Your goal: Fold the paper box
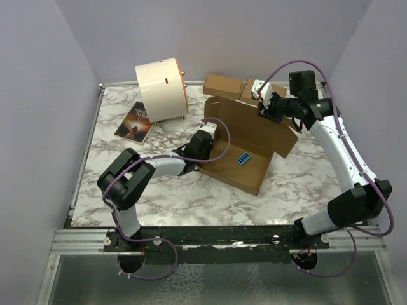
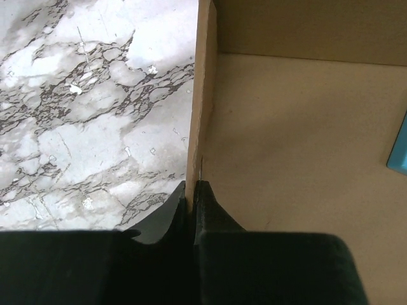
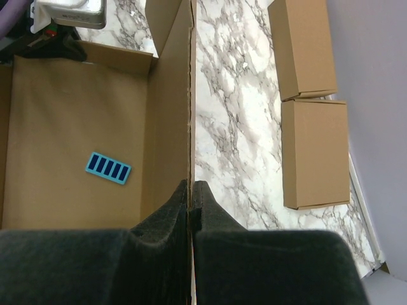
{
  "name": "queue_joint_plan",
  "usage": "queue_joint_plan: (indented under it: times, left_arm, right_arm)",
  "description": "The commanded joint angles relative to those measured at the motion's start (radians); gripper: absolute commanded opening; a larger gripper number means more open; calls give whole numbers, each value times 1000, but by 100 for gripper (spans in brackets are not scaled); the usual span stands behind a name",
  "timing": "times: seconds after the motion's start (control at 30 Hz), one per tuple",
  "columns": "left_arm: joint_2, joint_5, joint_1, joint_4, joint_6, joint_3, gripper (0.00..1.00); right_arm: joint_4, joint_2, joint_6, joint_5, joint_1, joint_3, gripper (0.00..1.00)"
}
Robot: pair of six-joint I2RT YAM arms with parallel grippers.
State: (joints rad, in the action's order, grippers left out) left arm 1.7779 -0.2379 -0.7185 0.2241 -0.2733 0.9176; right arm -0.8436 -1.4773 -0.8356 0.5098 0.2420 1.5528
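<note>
White marble-patterned table with grey veins. Plain lavender walls rise behind it and at both sides. A metal rail runs along its near edge.

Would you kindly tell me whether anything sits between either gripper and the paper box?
Nothing visible does. The left gripper is shut on one upright wall of the paper box, and the right gripper is shut on another, with the cardboard edge directly between the fingers.
</note>
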Motion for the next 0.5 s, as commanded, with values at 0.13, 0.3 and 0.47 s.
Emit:
queue_joint_plan:
  times: [0.13, 0.3, 0.47]
  left_arm:
    - [21, -114, -8, -140, 49, 8, 0]
    - [-38, -59, -9, -126, 16, 10, 21]
    - [-70, -37, -9, -139, 0, 35, 28]
  right_arm:
    - [-3, 15, 2, 21, 0, 11, 1]
    - [-6, 11, 5, 32, 0, 13, 1]
    - [-6, 11, 4, 31, 0, 13, 1]
